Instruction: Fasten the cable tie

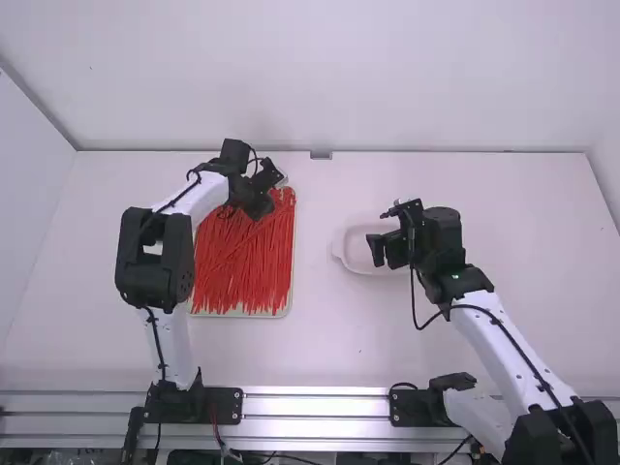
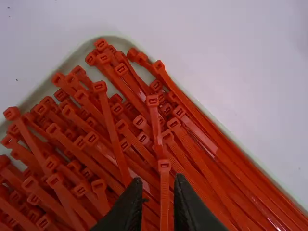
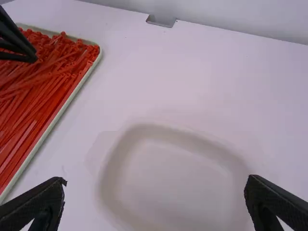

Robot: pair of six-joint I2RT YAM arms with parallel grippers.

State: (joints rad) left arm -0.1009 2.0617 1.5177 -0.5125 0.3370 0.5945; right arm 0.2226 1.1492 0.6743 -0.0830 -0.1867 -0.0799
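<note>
Cable ties [image 2: 110,125]: smooth, faintly glossy red-orange plastic with ribbed straps, held in a pale, matt tray [image 3: 72,94]. The dish [image 3: 173,178] is shown as smooth white plastic with a dull finish, and the table [image 3: 216,72] as matt white.

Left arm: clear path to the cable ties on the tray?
Probably yes. The left gripper hangs at the cable ties, only slightly open, straddling one; nothing covers them.

cable ties [image 1: 242,257] in tray [image 1: 290,300] | bowl [image 1: 347,250] right of tray
</note>
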